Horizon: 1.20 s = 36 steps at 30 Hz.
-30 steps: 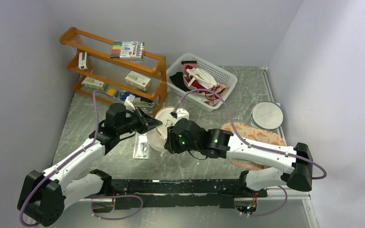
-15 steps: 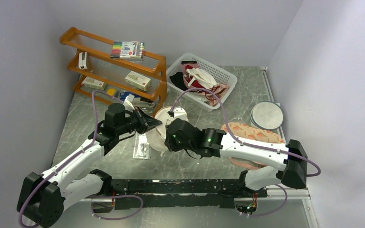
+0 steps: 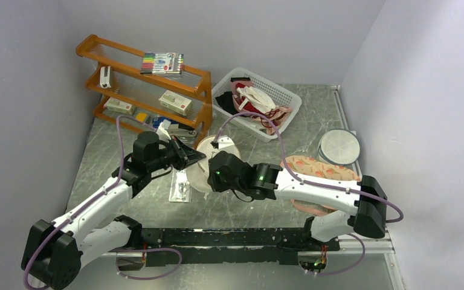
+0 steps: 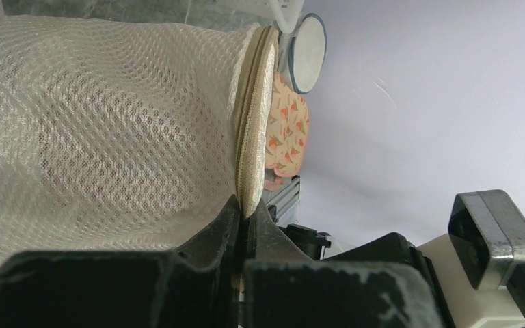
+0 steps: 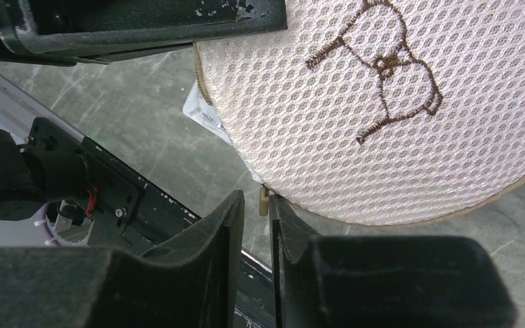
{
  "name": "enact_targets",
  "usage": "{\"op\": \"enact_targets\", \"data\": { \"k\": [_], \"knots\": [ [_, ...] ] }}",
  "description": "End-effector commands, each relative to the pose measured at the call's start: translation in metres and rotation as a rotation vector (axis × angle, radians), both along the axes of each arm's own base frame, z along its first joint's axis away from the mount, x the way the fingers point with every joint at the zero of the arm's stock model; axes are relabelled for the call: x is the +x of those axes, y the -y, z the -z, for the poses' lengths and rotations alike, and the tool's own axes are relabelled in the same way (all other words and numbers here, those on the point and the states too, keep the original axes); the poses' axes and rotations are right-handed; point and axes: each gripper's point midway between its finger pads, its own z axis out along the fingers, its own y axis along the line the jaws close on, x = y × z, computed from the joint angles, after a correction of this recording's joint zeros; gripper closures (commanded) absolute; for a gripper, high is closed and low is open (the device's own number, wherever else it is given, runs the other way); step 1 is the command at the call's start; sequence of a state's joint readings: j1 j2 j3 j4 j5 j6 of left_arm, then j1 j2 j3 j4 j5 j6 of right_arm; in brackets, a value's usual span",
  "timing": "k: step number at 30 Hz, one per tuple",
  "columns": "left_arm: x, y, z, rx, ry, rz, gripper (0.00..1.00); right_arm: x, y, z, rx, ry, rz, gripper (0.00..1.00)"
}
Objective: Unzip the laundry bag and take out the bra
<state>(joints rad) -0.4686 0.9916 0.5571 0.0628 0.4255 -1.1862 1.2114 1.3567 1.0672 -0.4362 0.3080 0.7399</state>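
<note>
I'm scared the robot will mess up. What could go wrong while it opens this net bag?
The tiny zip pull sits just at the tip of the right gripper, so it may slip out when tugged. The left gripper pinches only the thin zip rim of the laundry bag; a hard pull might yank it free.

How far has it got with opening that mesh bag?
Done: the laundry bag is held up, its zip rim pinched in the left jaws. In hand: the zip pull sits between the right jaws. Left: the zip looks closed, so unzipping and taking the bra out remain.
</note>
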Motion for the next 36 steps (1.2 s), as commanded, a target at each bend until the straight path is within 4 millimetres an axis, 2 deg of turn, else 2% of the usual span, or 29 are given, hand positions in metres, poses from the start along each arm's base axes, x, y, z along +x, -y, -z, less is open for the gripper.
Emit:
{"op": "enact_targets", "data": {
  "k": [1, 5, 12, 15, 18, 24, 30, 36],
  "knots": [
    [-0.002, 0.003, -0.019, -0.032, 0.049, 0.018, 0.93, 0.007, -0.002, -0.002, -0.003, 0.033, 0.026, 0.80],
    [-0.003, 0.003, -0.020, -0.033, 0.052, 0.019, 0.93, 0.009, 0.002, 0.001, -0.011, 0.039, 0.040, 0.81],
    [-0.003, 0.002, -0.019, -0.029, 0.047, 0.016, 0.93, 0.008, 0.016, 0.010, -0.039, 0.032, 0.076, 0.96],
    [-0.002, 0.000, -0.018, -0.021, 0.050, 0.006, 0.93, 0.006, 0.028, 0.016, -0.066, 0.023, 0.097, 1.00],
    [-0.003, -0.001, -0.016, -0.013, 0.050, 0.002, 0.93, 0.001, 0.050, 0.030, -0.112, 0.015, 0.120, 1.00],
    [-0.001, -0.001, -0.012, -0.001, 0.044, 0.001, 0.93, 0.001, 0.086, 0.035, -0.154, 0.039, 0.192, 1.00],
    [0.001, -0.002, -0.012, 0.015, 0.053, 0.000, 0.93, 0.017, 0.127, 0.038, -0.245, 0.088, 0.318, 1.00],
    [-0.002, 0.001, -0.012, 0.018, 0.066, 0.033, 0.93, 0.049, 0.145, 0.031, -0.206, 0.099, 0.351, 1.00]
  ]
}}
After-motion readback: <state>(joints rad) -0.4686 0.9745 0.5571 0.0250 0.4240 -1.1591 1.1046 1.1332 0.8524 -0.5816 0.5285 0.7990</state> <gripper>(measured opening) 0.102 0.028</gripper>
